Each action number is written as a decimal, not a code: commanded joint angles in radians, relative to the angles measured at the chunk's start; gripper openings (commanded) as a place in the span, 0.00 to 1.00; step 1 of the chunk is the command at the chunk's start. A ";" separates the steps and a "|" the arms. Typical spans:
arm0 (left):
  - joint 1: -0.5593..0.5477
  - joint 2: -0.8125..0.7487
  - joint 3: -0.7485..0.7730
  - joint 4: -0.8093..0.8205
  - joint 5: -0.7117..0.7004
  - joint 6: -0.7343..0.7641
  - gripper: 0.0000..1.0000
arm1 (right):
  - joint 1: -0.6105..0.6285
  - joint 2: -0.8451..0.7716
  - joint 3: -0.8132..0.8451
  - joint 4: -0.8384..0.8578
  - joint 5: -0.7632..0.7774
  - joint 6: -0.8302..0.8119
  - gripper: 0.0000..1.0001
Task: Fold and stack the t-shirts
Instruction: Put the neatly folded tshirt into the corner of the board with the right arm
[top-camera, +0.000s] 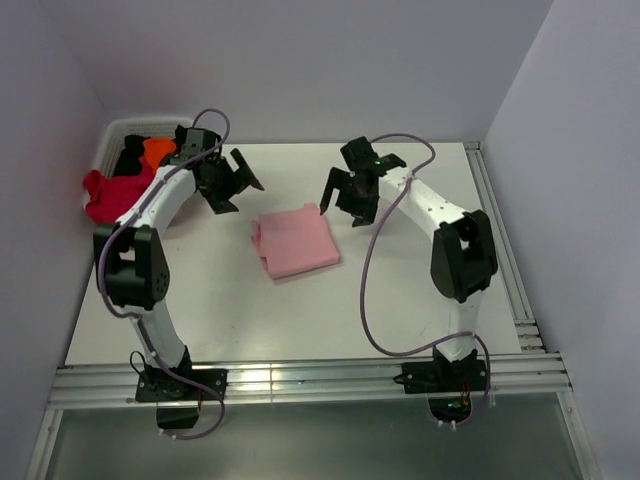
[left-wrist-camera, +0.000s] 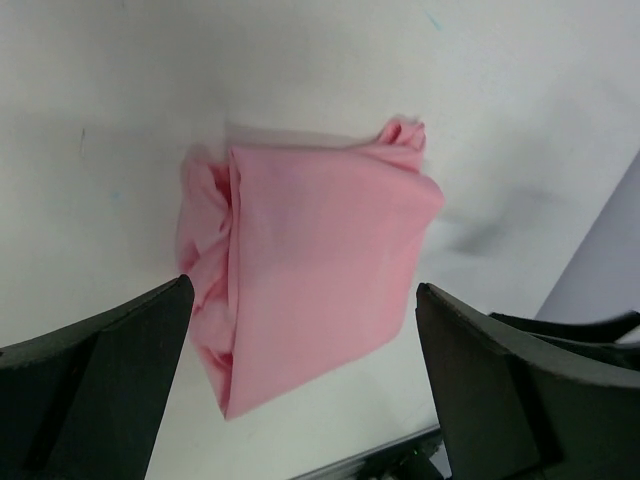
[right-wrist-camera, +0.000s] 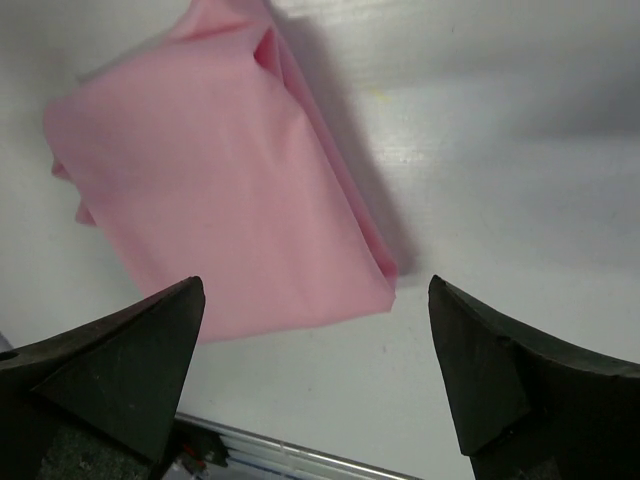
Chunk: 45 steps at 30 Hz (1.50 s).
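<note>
The light pink t-shirt (top-camera: 295, 243) lies folded into a small square in the middle of the table. It also shows in the left wrist view (left-wrist-camera: 310, 275) and the right wrist view (right-wrist-camera: 215, 215). My left gripper (top-camera: 238, 185) is open and empty, above the table to the shirt's upper left. My right gripper (top-camera: 340, 195) is open and empty, above the table to the shirt's upper right. Crimson (top-camera: 108, 193), orange (top-camera: 156, 150) and black (top-camera: 128, 160) shirts lie bunched in a white basket (top-camera: 112, 135) at the far left.
The white table (top-camera: 420, 300) ends in a metal rail (top-camera: 300, 380) at the near edge and another rail (top-camera: 500, 250) along the right. White walls stand behind and at both sides.
</note>
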 joint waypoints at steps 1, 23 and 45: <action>-0.002 -0.128 -0.093 0.060 0.028 -0.029 1.00 | -0.007 -0.101 -0.125 0.178 -0.090 -0.039 1.00; -0.002 -0.299 -0.171 -0.063 -0.092 -0.105 1.00 | -0.013 0.254 -0.127 0.318 -0.268 -0.068 0.00; -0.057 -0.198 -0.161 -0.011 -0.125 -0.186 0.99 | -0.581 0.548 0.868 -0.068 0.024 -0.228 0.84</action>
